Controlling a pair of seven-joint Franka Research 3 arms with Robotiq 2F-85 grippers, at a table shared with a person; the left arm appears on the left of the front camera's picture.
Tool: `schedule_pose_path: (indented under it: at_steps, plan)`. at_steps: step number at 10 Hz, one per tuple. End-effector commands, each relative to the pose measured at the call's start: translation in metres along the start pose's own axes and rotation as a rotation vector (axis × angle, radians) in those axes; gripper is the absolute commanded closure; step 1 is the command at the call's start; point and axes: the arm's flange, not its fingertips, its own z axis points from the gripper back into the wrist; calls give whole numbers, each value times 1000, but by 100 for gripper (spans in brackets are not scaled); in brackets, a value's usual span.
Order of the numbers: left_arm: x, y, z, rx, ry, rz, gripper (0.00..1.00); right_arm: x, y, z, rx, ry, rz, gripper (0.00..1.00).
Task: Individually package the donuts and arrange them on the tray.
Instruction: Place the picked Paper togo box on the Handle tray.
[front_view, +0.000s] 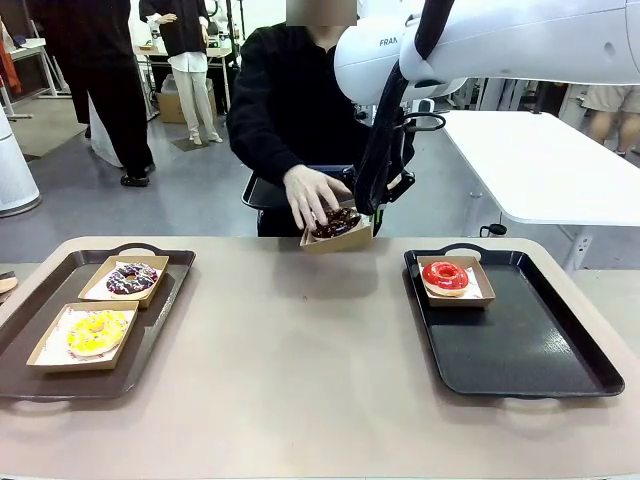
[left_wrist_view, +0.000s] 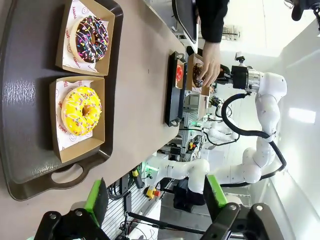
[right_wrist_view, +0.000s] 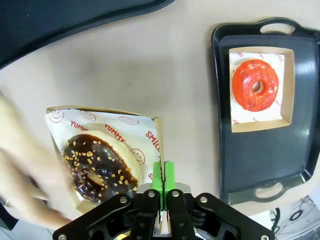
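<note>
My right gripper (front_view: 374, 214) (right_wrist_view: 163, 176) is shut on the side wall of a paper-lined cardboard box (front_view: 345, 241) (right_wrist_view: 154, 134), held above the table's far edge. In the box lies the dark chocolate donut (front_view: 337, 222) (right_wrist_view: 99, 167). A person's hand (front_view: 312, 193) (right_wrist_view: 20, 172) rests on that donut. The red-glazed donut (front_view: 445, 276) (right_wrist_view: 255, 85) sits boxed at the far left corner of the black tray (front_view: 520, 340) (right_wrist_view: 260, 150). On the brown tray (front_view: 165, 300) (left_wrist_view: 25, 75), the sprinkled donut (front_view: 132, 278) (left_wrist_view: 91, 38) and yellow donut (front_view: 97, 332) (left_wrist_view: 81, 110) lie in boxes. My left gripper (left_wrist_view: 156, 200) is open, off that tray's end.
A bare stretch of tan table lies between the two trays. The person stands at the far side, behind the held box. A white table (front_view: 540, 160) stands at the back right, and people stand farther off at the back left.
</note>
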Motion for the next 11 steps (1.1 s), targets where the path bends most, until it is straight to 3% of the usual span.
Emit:
schedule_pose_path:
  at_steps: [1,4,5,8,11]
  plan:
    - [0,-1,3,-4,4,-6,0,-2,-2,1,2,2,-1,100]
    - [0,-1,3,-4,4,-6,0,0,0,0,0,0,0,98]
    - [0,-1,3,-4,4,-6,0,-13,-15,9,-12,4,81,98]
    - [0,-1,3,-4,4,-6,0,-60,-92,43,-30,22,185,98]
    - [0,-1,3,-4,4,-6,0,-89,-173,38,34,8,126,98]
